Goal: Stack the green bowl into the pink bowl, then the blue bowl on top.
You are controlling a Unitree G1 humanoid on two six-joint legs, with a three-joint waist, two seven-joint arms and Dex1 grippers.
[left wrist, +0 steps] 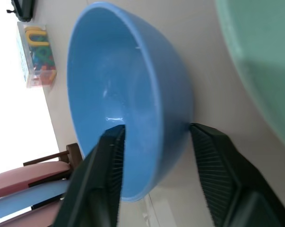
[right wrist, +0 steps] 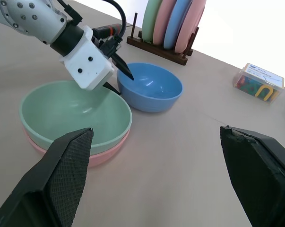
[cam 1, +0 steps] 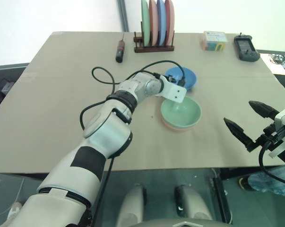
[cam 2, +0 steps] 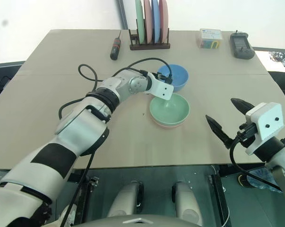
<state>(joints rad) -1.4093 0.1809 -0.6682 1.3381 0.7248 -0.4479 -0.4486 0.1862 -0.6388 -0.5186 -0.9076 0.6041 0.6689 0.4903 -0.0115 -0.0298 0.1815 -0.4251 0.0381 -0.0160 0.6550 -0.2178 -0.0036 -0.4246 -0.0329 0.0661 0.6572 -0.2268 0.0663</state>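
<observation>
item: green bowl (cam 1: 181, 111) sat nested in pink bowl (right wrist: 102, 153), first stacking done; blue bowl (right wrist: 151, 87) stood just behind them, its near rim straddled by the left gripper (left wrist: 154, 156), grip unconfirmed, evidently for lifting; right gripper (cam 1: 250, 122) hung spread and empty, well aside.

The green bowl (cam 1: 182, 111) is pale mint, the pink bowl (right wrist: 92, 156) salmon, the blue bowl (right wrist: 151, 87) plain sky blue. Plates (cam 1: 157, 16) are green, pink and blue in a dark brown rack (cam 1: 153, 47); the table (cam 1: 52, 104) is tan.
</observation>
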